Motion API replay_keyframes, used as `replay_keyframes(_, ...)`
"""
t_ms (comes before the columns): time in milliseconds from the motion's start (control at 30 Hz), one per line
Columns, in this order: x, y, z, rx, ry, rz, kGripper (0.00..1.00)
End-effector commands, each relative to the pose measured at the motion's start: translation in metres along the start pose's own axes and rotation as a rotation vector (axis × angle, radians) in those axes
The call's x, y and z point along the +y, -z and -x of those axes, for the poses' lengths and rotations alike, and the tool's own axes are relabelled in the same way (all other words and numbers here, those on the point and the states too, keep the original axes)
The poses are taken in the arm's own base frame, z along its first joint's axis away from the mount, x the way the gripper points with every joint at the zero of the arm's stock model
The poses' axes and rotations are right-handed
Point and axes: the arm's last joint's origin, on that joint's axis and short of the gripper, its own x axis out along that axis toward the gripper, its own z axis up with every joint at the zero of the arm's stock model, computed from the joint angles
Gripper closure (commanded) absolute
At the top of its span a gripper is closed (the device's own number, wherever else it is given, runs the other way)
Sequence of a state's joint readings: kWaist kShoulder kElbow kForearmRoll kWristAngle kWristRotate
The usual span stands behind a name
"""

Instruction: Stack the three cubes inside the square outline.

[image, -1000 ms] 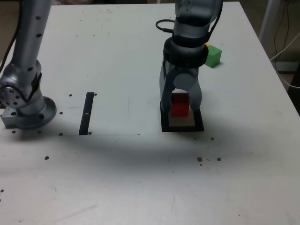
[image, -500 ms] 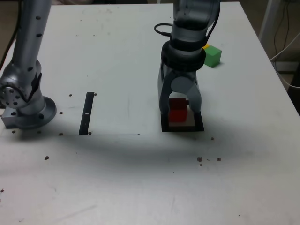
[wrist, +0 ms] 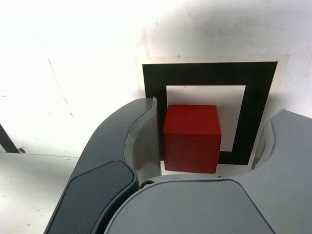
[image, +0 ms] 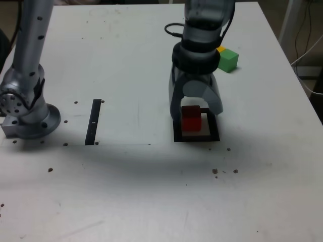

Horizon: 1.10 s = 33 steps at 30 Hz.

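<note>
Red cube (image: 191,119) sits inside the square outline (image: 197,137). The gripper (image: 196,112) straddles it with jaws parted, cube released. Green cube (image: 229,60) lies at two o'clock.

I'm working in a robotics lab: a scuffed white tabletop (image: 126,191), a bolted grey metal arm base (image: 28,118), loose cables (image: 308,50) beyond the fingers.

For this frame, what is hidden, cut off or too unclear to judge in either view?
- Yellow cube: exterior view, only a sliver shows; the arm and the green cube cover the rest.
- Red cube against the finger beside it: wrist view, touching or just clear cannot be told.
- Square outline: wrist view, its near side is partly behind the red cube.
- Green and yellow cubes: outside the wrist view.
</note>
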<state>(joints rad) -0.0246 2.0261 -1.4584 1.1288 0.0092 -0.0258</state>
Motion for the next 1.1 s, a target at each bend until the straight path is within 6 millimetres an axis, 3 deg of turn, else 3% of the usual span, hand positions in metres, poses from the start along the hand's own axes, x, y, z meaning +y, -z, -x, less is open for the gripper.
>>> replay_keyframes(0,0.004,0.004,0.008,-0.009,-0.009,0.010,0.01)
replay_keyframes(467,0.046,-0.001,0.044,-0.018,-0.045,0.065,0.01)
replay_keyframes(1067,0.122,-0.019,0.044,0.011,-0.032,0.242,0.02)
